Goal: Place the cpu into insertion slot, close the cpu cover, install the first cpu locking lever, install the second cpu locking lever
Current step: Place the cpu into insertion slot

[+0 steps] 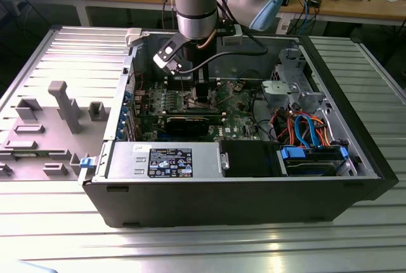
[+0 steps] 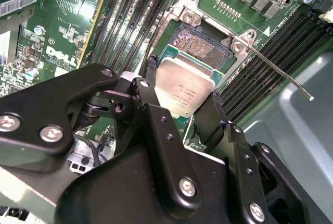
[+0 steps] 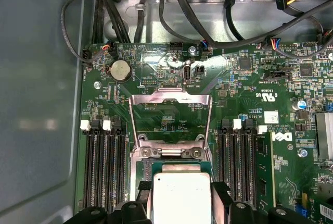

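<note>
Hand (image 2: 180, 89) grasping the cpu (image 2: 188, 81) by opposite edges; the open insertion slot (image 2: 202, 47) lies close beneath, slightly ahead.

Exterior view: bright, even overhead light, with pale glare streaks on the ribbed table (image 1: 254, 247); the case (image 1: 254, 204) interior sits in shadow. In both wrist views the cpu (image 2: 184, 86) (image 3: 179, 198) top is washed pale by reflected light.
</note>
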You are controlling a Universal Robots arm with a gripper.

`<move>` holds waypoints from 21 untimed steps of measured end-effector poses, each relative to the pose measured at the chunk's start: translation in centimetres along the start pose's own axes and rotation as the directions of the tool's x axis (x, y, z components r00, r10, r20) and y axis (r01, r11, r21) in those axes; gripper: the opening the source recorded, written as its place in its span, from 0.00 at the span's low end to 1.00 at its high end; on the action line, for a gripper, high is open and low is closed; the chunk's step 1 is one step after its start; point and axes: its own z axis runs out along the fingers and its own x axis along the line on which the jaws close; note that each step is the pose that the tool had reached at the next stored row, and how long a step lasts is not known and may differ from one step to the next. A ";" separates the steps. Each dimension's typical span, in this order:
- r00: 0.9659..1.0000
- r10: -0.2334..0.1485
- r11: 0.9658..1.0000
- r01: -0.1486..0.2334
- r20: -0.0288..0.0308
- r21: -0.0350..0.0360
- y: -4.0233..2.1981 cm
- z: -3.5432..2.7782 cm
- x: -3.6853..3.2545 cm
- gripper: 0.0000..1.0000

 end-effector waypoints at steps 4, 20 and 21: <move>1.000 0.000 1.000 0.000 0.000 0.000 0.00 0.01 0.00 0.54; 1.000 0.011 1.000 -0.011 0.001 0.000 -0.47 1.55 0.44 0.54; 1.000 0.012 1.000 -0.012 0.002 0.000 -0.52 1.67 0.49 0.54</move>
